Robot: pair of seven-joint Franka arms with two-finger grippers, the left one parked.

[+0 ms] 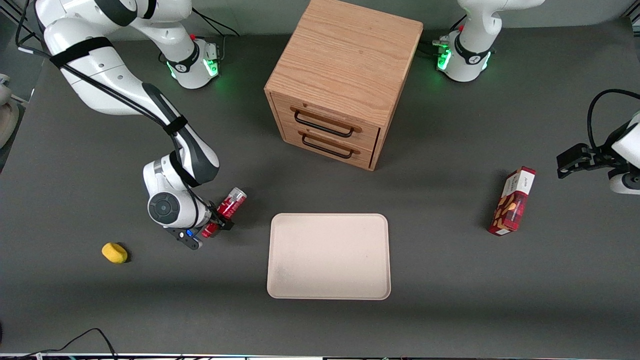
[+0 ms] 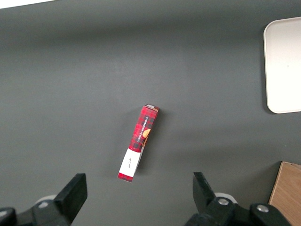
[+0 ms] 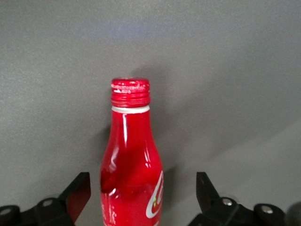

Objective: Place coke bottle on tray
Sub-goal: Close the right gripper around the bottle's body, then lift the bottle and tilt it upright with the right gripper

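The coke bottle lies on the dark table toward the working arm's end, beside the tray, with its silver base pointing toward the cabinet. My right gripper is low over its cap half. In the right wrist view the red bottle runs between the two black fingers, with a gap of table showing on each side, so the gripper is open around it. The cream tray is flat with nothing on it, nearer the front camera than the cabinet; its corner shows in the left wrist view.
A wooden two-drawer cabinet stands at the table's middle. A red snack box lies toward the parked arm's end. A small yellow object sits near my right gripper, on the side away from the tray.
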